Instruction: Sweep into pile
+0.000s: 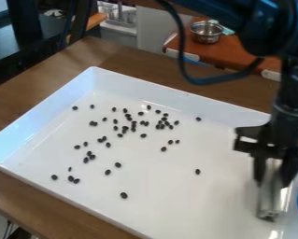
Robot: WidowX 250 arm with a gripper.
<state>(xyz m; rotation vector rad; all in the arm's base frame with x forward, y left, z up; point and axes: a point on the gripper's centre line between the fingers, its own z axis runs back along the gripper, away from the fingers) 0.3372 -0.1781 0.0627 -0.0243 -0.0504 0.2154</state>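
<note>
One silvery cylindrical tool (273, 200) is held between the gripper's (274, 182) jaws; black beans (124, 195) are scattered, apart from them, in a white tray (170, 212).

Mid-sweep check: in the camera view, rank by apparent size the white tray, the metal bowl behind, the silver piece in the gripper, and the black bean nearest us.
Largest to smallest:
1. White tray
2. Silver piece
3. Metal bowl, which sits farther back, so true size unsure
4. Black bean
</note>
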